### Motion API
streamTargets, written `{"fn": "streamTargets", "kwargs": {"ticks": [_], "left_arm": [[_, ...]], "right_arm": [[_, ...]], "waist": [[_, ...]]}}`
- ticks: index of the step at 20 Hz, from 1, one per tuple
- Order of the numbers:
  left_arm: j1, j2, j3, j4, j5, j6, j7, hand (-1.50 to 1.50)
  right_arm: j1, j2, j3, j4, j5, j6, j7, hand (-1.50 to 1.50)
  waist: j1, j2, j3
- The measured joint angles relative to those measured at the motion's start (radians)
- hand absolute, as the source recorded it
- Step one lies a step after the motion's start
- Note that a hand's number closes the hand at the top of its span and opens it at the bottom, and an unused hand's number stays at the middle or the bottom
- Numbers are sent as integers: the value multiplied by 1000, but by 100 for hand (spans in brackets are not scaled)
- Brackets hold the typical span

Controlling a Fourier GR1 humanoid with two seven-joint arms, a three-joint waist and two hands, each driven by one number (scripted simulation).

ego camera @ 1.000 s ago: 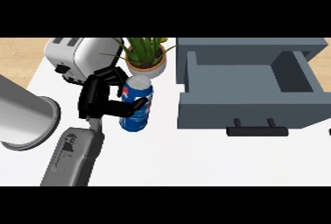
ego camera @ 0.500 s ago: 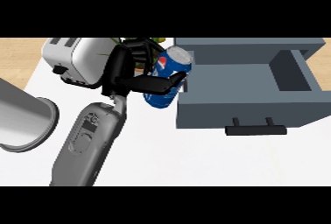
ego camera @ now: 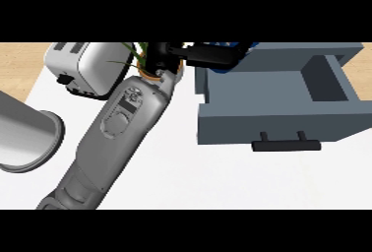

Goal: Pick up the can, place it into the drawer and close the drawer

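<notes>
**Item: can in the left hand, at the back corner of the open drawer**

Nearest: the white counter, a bare stretch in the foreground. The left forearm, grey, enters at the lower left and runs diagonally up towards the top centre. The right hand shows nowhere.

Left edge: a metal vessel, grey and round-rimmed, cut by the frame and well apart from the work.

Middle right: the drawer, grey, pulled out with its front panel towards the viewer. A black bar handle sits on that panel, and the cavity is open upwards. Judged to stand open so that the can may go in from above. Since the handle faces the robot, closing should call for a push away on the front.

Far left: a toaster, silver. Just beside it is a potted plant, partly behind the wrist.

Farthest: the left hand, black, at the top of the view.
- State: the fingers are curled round the can, which shows only as slivers of blue past the fingers.
- Attitude: the can appears tilted rather than upright, though the hand hides too much to be sure.
- Location: the can is off the counter, enclosed in the hand, and seen from above it lies over the drawer's rear left corner. It has not been released inside.

Judged step: the carry is near its end. Lowering and letting go remain, then the closing.
</notes>
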Motion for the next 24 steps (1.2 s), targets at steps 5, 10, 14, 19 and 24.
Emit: {"fn": "streamTargets", "kwargs": {"ticks": [5,10,14,19,24], "left_arm": [[-129,0,-44,135,62,72,-4,150],[-246,0,-62,272,121,98,-22,150],[-322,0,-99,371,181,130,-50,150],[-399,0,-121,494,242,131,-98,150],[-456,0,-146,602,288,131,-139,150]], "right_arm": [[-15,-2,-3,14,4,2,0,-150],[-20,2,14,4,15,-10,5,-150],[-22,7,32,-10,28,-17,20,-150],[-48,1,28,12,25,-18,22,-150],[-54,-8,21,26,25,-7,9,-150]], "waist": [[-7,2,0],[-14,3,0],[-22,5,0],[-30,8,1],[-44,11,2]]}}
